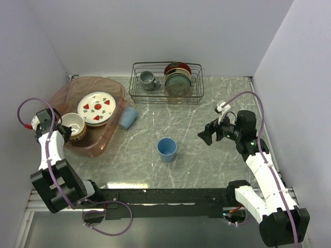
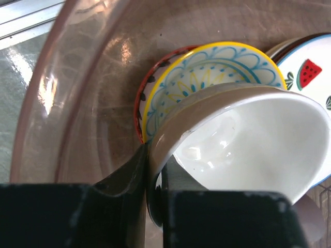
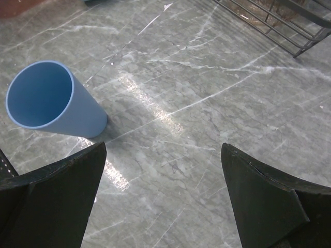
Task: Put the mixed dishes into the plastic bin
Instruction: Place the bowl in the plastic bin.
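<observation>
My left gripper (image 2: 155,165) is shut on the rim of the cream bowl (image 2: 248,139), one finger inside and one outside, holding it tilted inside the pinkish plastic bin (image 2: 88,103). Under the bowl lie a yellow-rimmed plate (image 2: 207,67) and a dark red plate (image 2: 147,88), with the white watermelon plate (image 1: 96,107) beside them. One light-blue cup (image 1: 166,149) stands upright mid-table. Another light-blue cup (image 1: 128,117) lies against the bin's right wall. My right gripper (image 1: 205,137) hovers open to the right of the upright cup (image 3: 46,101), nothing between its fingers.
A black wire rack (image 1: 165,82) with a grey mug and upright plates stands at the back centre; its corner shows in the right wrist view (image 3: 279,20). White walls close in the table on the left, back and right.
</observation>
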You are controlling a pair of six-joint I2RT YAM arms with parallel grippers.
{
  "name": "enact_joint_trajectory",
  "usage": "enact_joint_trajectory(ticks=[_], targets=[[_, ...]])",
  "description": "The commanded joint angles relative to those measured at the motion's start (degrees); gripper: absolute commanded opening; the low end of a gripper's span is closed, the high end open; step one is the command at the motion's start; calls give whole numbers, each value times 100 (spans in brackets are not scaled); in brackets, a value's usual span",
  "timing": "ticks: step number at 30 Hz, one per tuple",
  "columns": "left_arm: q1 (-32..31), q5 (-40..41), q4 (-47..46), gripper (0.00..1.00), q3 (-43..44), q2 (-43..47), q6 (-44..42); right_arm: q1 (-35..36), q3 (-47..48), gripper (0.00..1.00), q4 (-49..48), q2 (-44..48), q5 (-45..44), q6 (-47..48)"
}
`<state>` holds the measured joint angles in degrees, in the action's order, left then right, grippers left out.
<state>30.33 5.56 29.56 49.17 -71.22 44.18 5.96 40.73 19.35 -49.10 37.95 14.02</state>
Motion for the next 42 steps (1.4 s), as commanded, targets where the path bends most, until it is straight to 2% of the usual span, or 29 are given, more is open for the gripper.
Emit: enact_joint_trajectory(ticks=[1,3,4,6,7,10,13,16,24,32,36,40,42], targets=[[44,-55,-451,18,339,-93,64,-42,154,100,-54,76,-16,66],[52,-81,-478,25,339,-146,73,-33,154,100,-55,76,-16,66],[52,-99,-486,36,348,-155,64,-33,146,100,-55,76,-25,66],[70,-117,-478,45,365,-173,64,-33,154,100,-46,67,-25,74],[61,-117,-460,56,374,-164,64,-33,154,100,-46,67,-34,74],[70,-152,-381,77,462,-103,47,-33,154,100,-54,50,-43,74],[79,-213,-285,91,567,55,20,-33,154,100,-46,32,-51,92],[70,-266,-135,99,673,249,-15,-33,154,100,-55,23,-69,92],[79,-512,120,99,612,1039,11,-42,146,100,-54,-38,-113,118],[44,-1320,182,99,401,1751,-251,-33,146,100,-46,-56,-157,215],[-88,-2110,-63,99,243,2120,-463,-33,120,100,-37,41,-113,329],[-281,-3277,-231,99,76,2297,-735,-33,58,100,-28,120,62,470],[-456,-3535,-240,99,41,2358,-876,-33,40,100,-11,146,133,540]])
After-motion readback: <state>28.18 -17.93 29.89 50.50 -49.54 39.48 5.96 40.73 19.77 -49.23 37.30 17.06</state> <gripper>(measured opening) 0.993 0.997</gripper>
